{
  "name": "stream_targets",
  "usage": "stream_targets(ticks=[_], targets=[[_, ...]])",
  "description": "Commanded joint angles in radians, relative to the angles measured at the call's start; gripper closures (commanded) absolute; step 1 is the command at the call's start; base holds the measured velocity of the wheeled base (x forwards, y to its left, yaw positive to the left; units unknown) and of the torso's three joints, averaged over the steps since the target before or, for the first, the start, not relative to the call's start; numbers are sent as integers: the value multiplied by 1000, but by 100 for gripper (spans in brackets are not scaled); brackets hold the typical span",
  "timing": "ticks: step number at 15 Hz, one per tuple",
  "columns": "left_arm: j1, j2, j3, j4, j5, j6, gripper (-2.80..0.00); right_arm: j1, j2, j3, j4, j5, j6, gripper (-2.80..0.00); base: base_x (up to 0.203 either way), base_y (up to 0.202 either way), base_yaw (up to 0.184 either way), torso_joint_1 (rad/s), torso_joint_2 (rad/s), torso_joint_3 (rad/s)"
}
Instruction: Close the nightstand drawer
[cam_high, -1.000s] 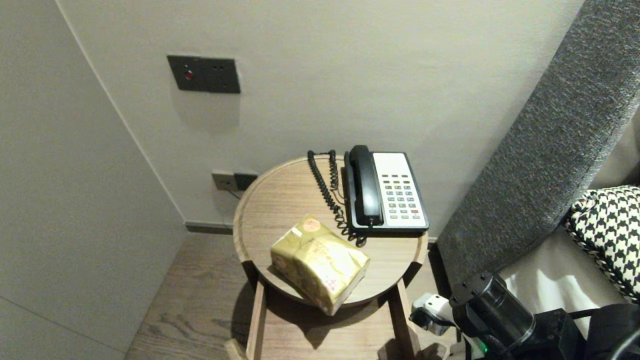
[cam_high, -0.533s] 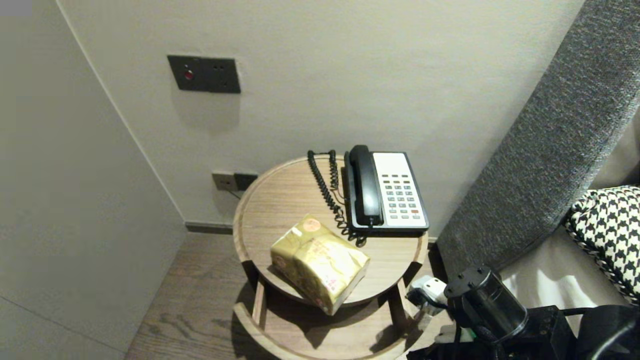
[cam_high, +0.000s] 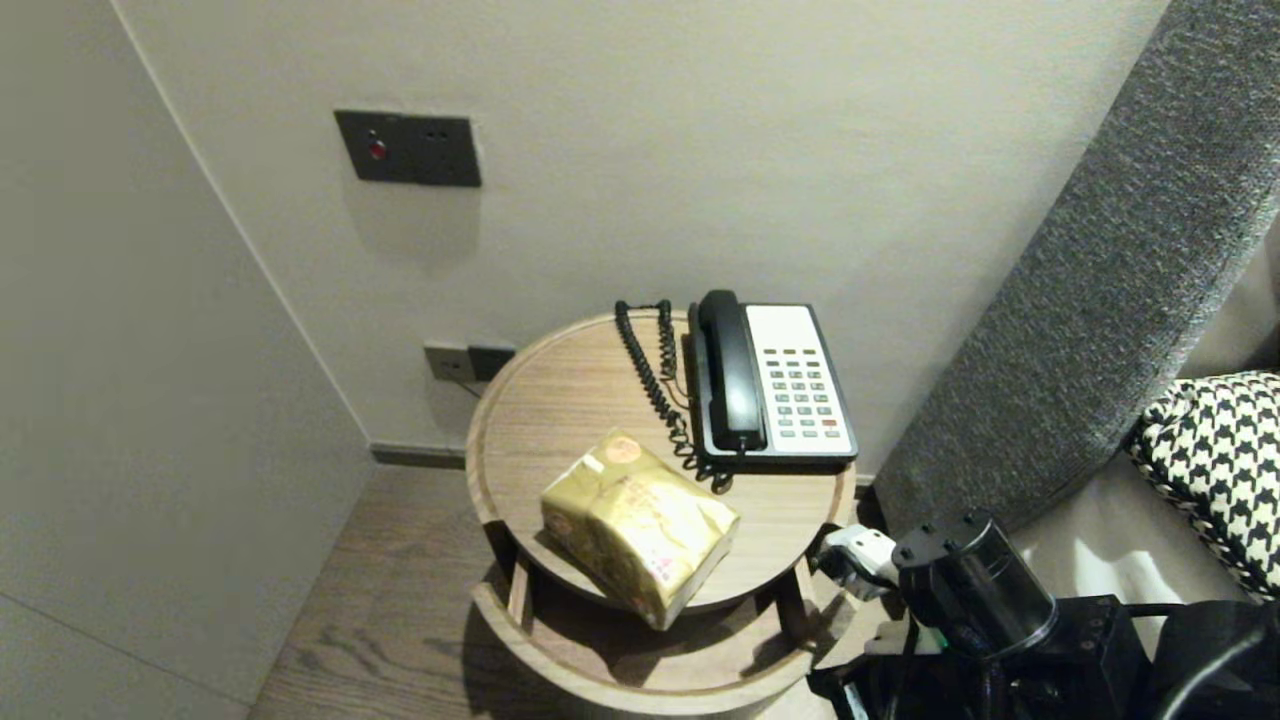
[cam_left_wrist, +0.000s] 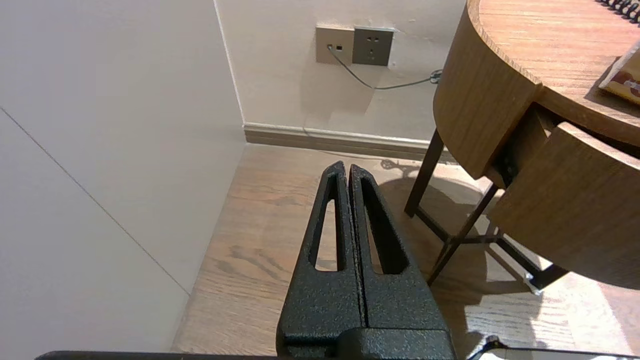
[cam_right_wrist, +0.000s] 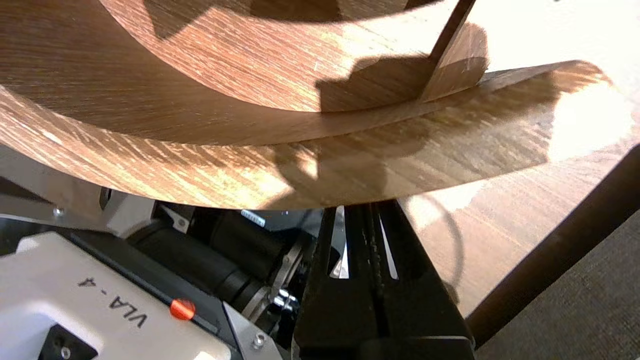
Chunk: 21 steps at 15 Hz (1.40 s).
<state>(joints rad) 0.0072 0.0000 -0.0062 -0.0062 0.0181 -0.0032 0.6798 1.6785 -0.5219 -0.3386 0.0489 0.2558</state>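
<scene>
meanwhile, the curved wooden drawer (cam_high: 640, 690) of the round wooden side table (cam_high: 560, 400) has slid in toward the table over the last second. it was pulled out much farther before, and now a full crescent of it stands proud of the table's near edge, partly open. the right gripper (cam_right_wrist: 361, 216) sits low at the table's near right side, its arm having swung in closer to the table. its fingers are pressed together with nothing between them, and their tips run out of sight under the drawer's lower rim, so whether they bear on the wood cannot be told. the left gripper (cam_left_wrist: 345, 169) hangs parked to the left of the table over the wood-plank floor (cam_left_wrist: 280, 220), fingers likewise pressed together and holding nothing. on the tabletop nothing has shifted: the gold plastic-wrapped tissue pack (cam_high: 638, 525) lies near the front edge, above the drawer, and the black and white desk telephone (cam_high: 770, 385) sits behind it toward the wall.
</scene>
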Motion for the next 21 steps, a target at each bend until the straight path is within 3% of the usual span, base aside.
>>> stream_targets(ticks=[1, 12, 21], targets=[[0, -2, 0, 0, 0, 0, 0, 0, 0, 1, -25, -5, 10, 0, 0, 0, 0, 0, 0, 0], [0, -2, 0, 0, 0, 0, 0, -14, 34, -12, -153, -73, 73, 0, 0, 0, 0, 0, 0, 0], [0, -2, 0, 0, 0, 0, 0, -25, 38, -40, -164, -103, 111, 0, 0, 0, 0, 0, 0, 0]])
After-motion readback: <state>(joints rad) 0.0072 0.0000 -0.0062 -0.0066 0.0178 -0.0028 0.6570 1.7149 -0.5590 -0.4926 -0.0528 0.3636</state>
